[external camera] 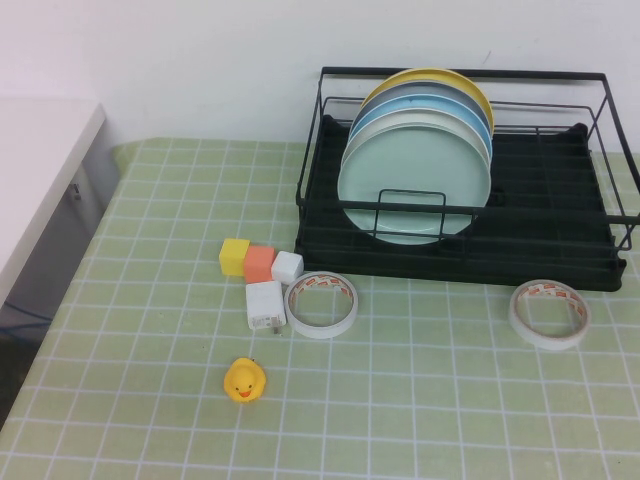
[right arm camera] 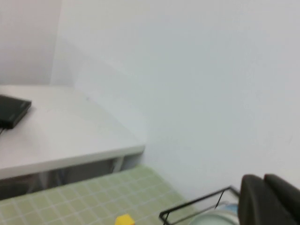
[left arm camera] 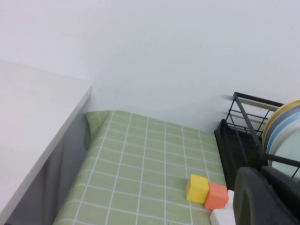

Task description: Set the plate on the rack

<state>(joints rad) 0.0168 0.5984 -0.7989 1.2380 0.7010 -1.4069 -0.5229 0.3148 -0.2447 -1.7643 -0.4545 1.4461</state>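
The mint-green plate [external camera: 415,185] stands upright at the front of the rack [external camera: 560,262], while the left gripper [left arm camera: 267,197] and the right gripper [right arm camera: 269,199] hang raised, jaws shut and empty.

I read this as a lab bench dressed as a kitchen counter: a green checked tablecloth [external camera: 430,420] against a bare white wall, with a plain white desk [external camera: 35,160] at the upper left of the frame. Beside the black dish rack [external camera: 560,255] lie unrelated props: coloured blocks [external camera: 260,263], tape rolls [external camera: 322,304] and a rubber duck [external camera: 245,380].
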